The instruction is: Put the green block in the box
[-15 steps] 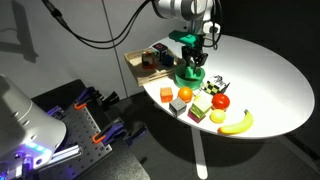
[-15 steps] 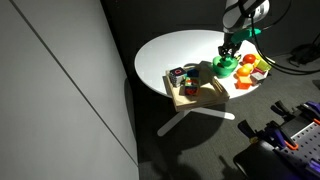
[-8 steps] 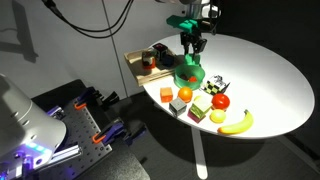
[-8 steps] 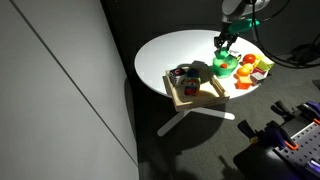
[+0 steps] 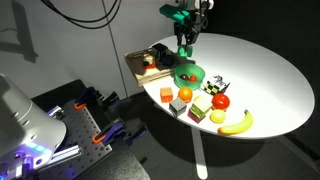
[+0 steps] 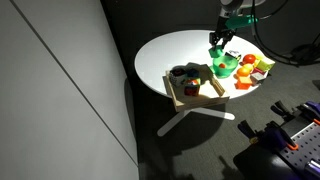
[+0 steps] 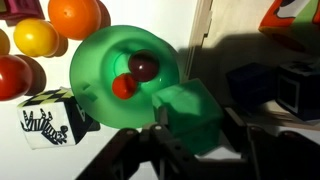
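My gripper (image 7: 190,130) is shut on the green block (image 7: 187,115), a small saturated green cube held between the two black fingers. In both exterior views the gripper (image 5: 185,45) (image 6: 217,40) hangs in the air with the block (image 5: 185,48), above the gap between the round green bowl (image 5: 187,73) (image 7: 120,75) and the light-wood box (image 5: 150,62) (image 6: 197,90). In the wrist view the bowl lies below the block with two small round fruits inside. The box's wooden wall (image 7: 203,25) runs just right of the bowl.
Several dark and coloured blocks lie in the box (image 7: 255,85). Beside the bowl are a zebra-patterned cube (image 7: 48,115), an orange (image 7: 75,15), a lemon (image 7: 35,38), a tomato (image 5: 220,100), a banana (image 5: 236,124), an orange block (image 5: 166,94) and a pale yellow-green block (image 5: 200,105).
The gripper has risen out of the green bowl with the green block in it and moved toward the box side. The bowl and fruit stay put.
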Tool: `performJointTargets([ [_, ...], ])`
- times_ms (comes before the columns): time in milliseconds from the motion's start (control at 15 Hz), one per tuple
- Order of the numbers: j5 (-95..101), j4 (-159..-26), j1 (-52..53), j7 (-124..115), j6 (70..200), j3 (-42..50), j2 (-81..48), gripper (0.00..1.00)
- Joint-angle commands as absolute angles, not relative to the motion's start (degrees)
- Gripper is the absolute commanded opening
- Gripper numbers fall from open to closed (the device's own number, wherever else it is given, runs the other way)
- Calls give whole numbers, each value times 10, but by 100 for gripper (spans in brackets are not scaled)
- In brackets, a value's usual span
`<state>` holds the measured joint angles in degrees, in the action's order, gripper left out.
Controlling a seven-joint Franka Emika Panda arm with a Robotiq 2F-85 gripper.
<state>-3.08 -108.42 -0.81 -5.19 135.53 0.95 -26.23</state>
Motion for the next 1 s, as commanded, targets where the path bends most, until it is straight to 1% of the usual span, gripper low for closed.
performJointTargets([
  [0,-47,-1100,-17,-39,1330,5,-234,32],
  [67,-32,-1085,-8,-51,1344,10,-257,32],
  [133,-32,-1085,-8,-51,1343,10,-256,57],
  [667,-32,-1085,-7,-51,1343,10,-260,57],
  [733,-31,-1086,-6,-51,1345,9,-259,32],
  [933,-24,-1094,5,-55,1351,6,-256,32],
])
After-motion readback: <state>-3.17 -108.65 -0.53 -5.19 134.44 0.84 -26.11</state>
